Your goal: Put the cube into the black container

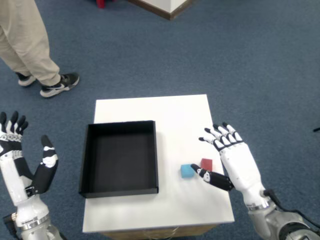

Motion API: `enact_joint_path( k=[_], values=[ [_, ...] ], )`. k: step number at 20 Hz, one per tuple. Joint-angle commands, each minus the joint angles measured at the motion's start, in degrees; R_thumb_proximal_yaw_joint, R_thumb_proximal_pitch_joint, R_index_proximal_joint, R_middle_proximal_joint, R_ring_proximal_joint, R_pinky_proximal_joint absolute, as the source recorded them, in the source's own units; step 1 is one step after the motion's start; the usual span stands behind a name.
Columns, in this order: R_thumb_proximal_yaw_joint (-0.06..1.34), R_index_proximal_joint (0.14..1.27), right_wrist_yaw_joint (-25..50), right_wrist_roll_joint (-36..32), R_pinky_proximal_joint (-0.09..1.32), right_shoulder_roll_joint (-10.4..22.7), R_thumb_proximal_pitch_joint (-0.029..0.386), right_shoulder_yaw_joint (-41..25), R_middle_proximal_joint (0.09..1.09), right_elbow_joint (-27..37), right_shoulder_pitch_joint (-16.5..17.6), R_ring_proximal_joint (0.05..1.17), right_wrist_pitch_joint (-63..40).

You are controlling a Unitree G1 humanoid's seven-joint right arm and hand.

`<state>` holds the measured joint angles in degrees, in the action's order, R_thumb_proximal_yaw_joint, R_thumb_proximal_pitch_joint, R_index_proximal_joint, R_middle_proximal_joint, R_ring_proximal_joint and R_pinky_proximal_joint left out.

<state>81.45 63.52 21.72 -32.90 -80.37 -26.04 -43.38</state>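
A small blue cube point(187, 171) lies on the white table point(170, 112), just right of the black container point(120, 157). A red cube point(206, 164) sits right beside it, further right. My right hand point(231, 160) hovers at the table's right edge with fingers spread and holds nothing. Its thumb tip reaches to just below the red cube and close to the blue one. The black container is an empty shallow square tray on the table's left half.
My left hand point(25, 165) is raised, fingers apart, off the table's left side. A person's legs and black shoes point(59, 84) stand on the blue carpet at the upper left. A wooden furniture corner point(165, 6) shows at the top.
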Motion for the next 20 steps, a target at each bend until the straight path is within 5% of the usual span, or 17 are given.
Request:
enact_joint_path(
  k=[1,20],
  values=[
    [0.74,0.51,0.19,-1.45,0.13,0.76,-0.016,1.20,0.28,0.02,-2.77,0.23,0.54],
    [0.76,0.47,-18.78,-7.38,0.12,-2.84,-0.016,7.02,0.26,-7.10,-2.61,0.22,6.79]
  ],
)
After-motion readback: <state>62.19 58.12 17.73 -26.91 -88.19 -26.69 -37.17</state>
